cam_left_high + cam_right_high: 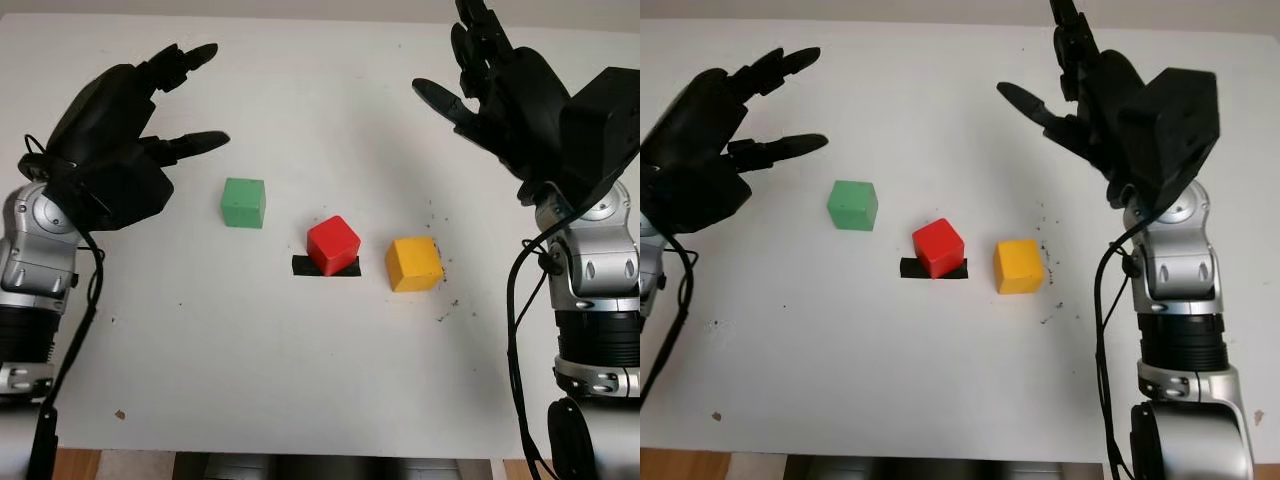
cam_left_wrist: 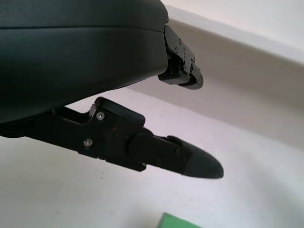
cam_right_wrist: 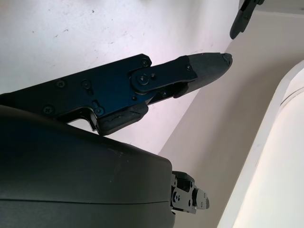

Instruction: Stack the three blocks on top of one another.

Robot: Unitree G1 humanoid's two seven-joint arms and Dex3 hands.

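Sitting apart in a row on the white counter (image 1: 300, 380): green block (image 1: 243, 202) at the left, red block (image 1: 333, 244) in the middle on a strip of black tape (image 1: 302, 267), yellow block (image 1: 414, 263) at the right. Hovering open beyond the green block, holding nothing: left robot hand (image 1: 115, 135). Hanging open beyond the yellow block, also holding nothing: right robot hand (image 1: 505, 95).

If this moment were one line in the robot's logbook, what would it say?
stack: not begun | green block, red block on black tape, yellow block: apart on table | left hand: open, beside green | right hand: open, beyond yellow
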